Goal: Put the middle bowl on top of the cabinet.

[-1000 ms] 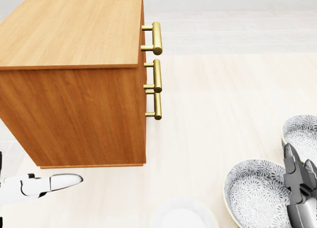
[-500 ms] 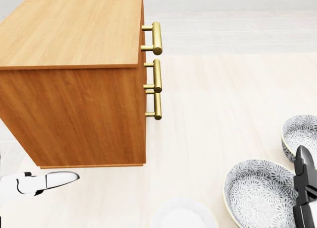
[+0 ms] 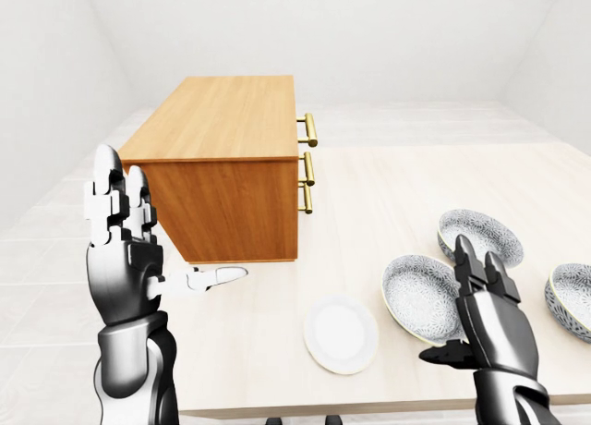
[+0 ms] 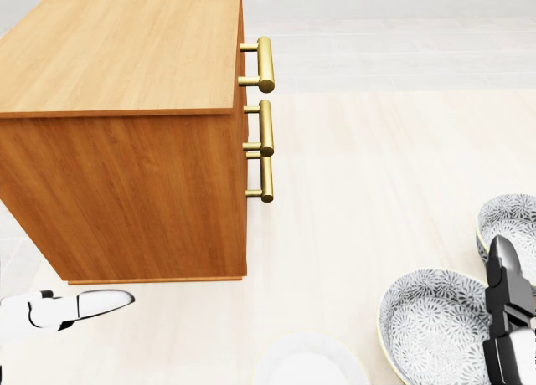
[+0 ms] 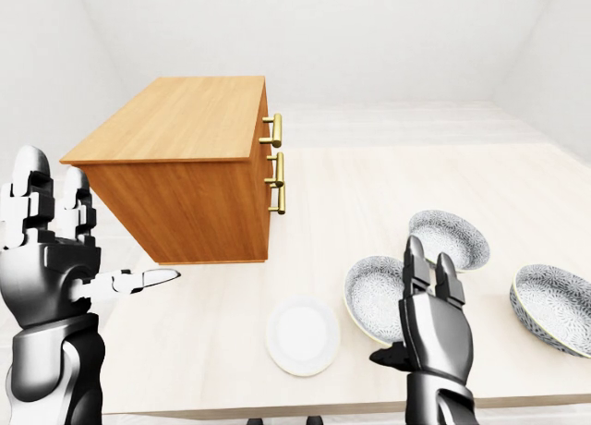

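In the head view much was cut off. Only a white fingertip of the left robot hand (image 3: pixel 125 263) was seen at the lower left, and the right robot hand (image 3: pixel 494 319) was clipped by the bottom right corner. The round white plate (image 3: pixel 342 334) was cropped by the bottom edge there.

In the left-eye view the fingertips of the right robot hand were laid over the lower rim of the grey-and-white patterned middle bowl (image 5: pixel 450 239) (whether anything was touched could not be told). That bowl was set on the table, between and above its two neighbours in the view. The nearer patterned bowl (image 5: pixel 377 298) was placed just left of the right robot hand. The third patterned bowl (image 5: pixel 554 308) was cut by the right edge of the left-eye view and also by that of the right-eye view.

Both robot hands were held up with fingers pointed up and thumbs stuck out sideways, and nothing was gripped.

The pale wooden table (image 3: pixel 388 185) was ringed by plain white walls (image 3: pixel 369 37), with light tiled floor (image 3: pixel 37 259) seen at the left.

The orange-brown wooden cabinet (image 3: pixel 222 120) was stood by the table's left edge, its three brass bar handles (image 4: pixel 266 64) turned towards the bowls. A broad stretch of bare table was left between cabinet and bowls. The plate was set near the table's bottom edge.
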`<state>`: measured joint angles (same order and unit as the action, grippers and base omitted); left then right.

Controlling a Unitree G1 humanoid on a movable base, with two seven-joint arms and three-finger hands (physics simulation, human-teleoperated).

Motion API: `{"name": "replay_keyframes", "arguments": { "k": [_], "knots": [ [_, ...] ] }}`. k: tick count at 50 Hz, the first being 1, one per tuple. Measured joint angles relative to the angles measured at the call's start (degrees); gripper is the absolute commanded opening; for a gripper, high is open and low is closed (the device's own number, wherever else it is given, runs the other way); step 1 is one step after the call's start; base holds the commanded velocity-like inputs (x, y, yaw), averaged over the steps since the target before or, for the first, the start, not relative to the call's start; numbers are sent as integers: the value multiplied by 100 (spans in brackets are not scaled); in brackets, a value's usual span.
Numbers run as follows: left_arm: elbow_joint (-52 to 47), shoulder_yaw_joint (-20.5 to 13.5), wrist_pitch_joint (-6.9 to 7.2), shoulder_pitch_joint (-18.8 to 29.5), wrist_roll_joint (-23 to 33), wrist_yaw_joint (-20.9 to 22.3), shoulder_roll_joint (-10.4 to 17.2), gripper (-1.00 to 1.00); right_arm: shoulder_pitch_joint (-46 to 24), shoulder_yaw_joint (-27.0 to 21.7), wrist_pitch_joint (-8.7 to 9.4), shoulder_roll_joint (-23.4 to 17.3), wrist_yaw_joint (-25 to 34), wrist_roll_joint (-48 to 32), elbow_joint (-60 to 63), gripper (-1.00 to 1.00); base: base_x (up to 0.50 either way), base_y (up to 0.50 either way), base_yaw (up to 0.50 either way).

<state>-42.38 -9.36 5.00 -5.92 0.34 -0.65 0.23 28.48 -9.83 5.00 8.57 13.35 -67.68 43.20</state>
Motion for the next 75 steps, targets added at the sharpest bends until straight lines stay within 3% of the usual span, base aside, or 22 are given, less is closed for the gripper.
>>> {"name": "replay_keyframes", "arguments": {
  "k": [47, 58, 75],
  "knots": [
    [-2, 36, 0, -13, 49, 22, -2, 100, -93, 1431, 0, -728, -1107, -2513, -1031, 100, 0, 0, 0],
    [-1, 39, 0, -18, 49, 28, -4, 100, -168, 1557, 0, -918, -1186, -2658, -1335, 100, 0, 0, 0],
    [27, 54, 0, -32, 44, 47, -6, 100, -291, 1313, 0, -993, -1307, -2286, -1713, 100, 0, 0, 0]
  ]
}}
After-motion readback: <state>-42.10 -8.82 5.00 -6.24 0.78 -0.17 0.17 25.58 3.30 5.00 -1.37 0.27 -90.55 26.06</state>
